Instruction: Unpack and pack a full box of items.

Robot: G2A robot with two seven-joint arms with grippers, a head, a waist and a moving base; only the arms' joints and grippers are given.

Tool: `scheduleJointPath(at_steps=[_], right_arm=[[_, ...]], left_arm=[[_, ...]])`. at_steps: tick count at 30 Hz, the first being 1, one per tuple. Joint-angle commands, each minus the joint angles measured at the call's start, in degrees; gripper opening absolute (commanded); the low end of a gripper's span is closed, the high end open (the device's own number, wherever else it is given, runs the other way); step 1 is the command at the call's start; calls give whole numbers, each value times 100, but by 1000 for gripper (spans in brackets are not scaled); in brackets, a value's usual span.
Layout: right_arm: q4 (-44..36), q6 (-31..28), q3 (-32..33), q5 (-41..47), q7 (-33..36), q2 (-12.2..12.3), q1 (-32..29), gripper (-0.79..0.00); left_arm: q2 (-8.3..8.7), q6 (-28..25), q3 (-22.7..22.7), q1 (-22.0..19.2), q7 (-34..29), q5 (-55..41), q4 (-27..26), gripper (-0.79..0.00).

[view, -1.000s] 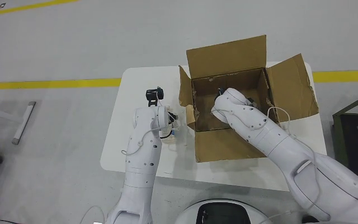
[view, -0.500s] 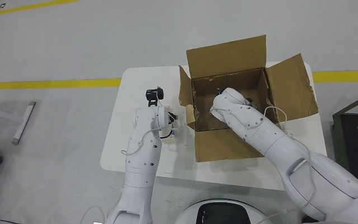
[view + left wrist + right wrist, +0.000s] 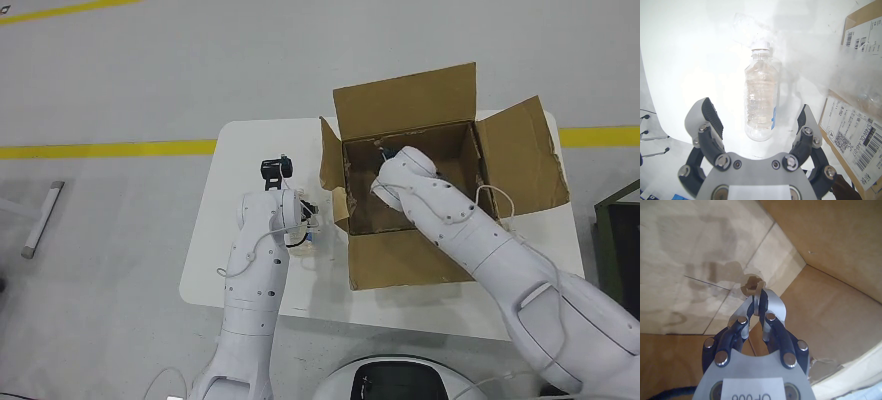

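Two grippers are at work: the left gripper (image 3: 755,105) hangs wide open over a clear bottle (image 3: 761,98) lying on the white tabletop (image 3: 696,56), just beside the cardboard box (image 3: 857,37). The right gripper (image 3: 758,292) is inside that box, pinched on a small pale item (image 3: 751,285).
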Motion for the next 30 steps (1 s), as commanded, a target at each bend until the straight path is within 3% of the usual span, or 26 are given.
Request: scheduleJointPath(at_steps=[1,12,17,20,22,28,29,30], right_arm=[[-219,-73,170,67,13,53,-75,-785],[-1383,-852,1746,1858,-622,398,-807,-785],[-1366,-1140,2247,2538,-722,507,-1035,-785],[-1211,-1175,2211,2488,-619,521,-948,-686],[-1089,-1014,2134,2290,-498,523,-849,-533],[-1123,-575,1812,1675,-345,491,-649,-376],[-1178,-513,1752,1588,-312,482,-639,-320],[-1242,-492,1696,1536,-294,472,-636,-185]], left_arm=[[0,0,0,0,0,0,0,0],[0,0,0,0,0,0,0,0],[0,0,0,0,0,0,0,0],[0,0,0,0,0,0,0,0],[0,0,0,0,0,0,0,0],[0,0,0,0,0,0,0,0],[0,0,0,0,0,0,0,0],[0,0,0,0,0,0,0,0]])
